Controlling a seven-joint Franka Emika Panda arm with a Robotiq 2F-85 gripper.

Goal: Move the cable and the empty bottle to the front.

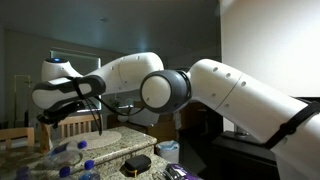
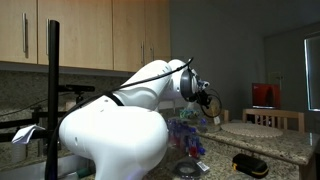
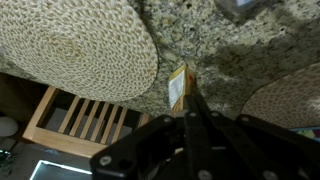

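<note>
**Tool nearly closed above the table, nothing seen in its grip**

In the wrist view the tool (image 3: 190,102) is seen with its two fingers (image 3: 203,128) brought nearly together, so that only a small gap is left at the tips. Nothing can be made out between them. The tool is held in the air over the speckled stone table (image 3: 215,45), and no contact with its surface is shown. Just beyond the fingertips a small yellowish object (image 3: 178,88) is seen upright on the table, between a round woven placemat (image 3: 75,45) and the edge of a second mat at the right. Whether the tips touch that object cannot be told. A wooden chair (image 3: 75,120) is seen past the table's edge, below the larger mat.

In both exterior views the tool is carried at the end of the white arm (image 1: 235,95), raised well clear of the table. The bottles (image 1: 68,160), several clear ones with blue caps, are grouped on the table off to one side of the tool. In an exterior view they (image 2: 185,135) are partly hidden behind the arm. Which of them is empty cannot be told. A thin dark strand (image 1: 100,118) is seen hanging beside the tool; whether it is the cable cannot be told. A dark rounded object (image 2: 250,163) lies near the table's front edge, apart from the bottles.
</note>
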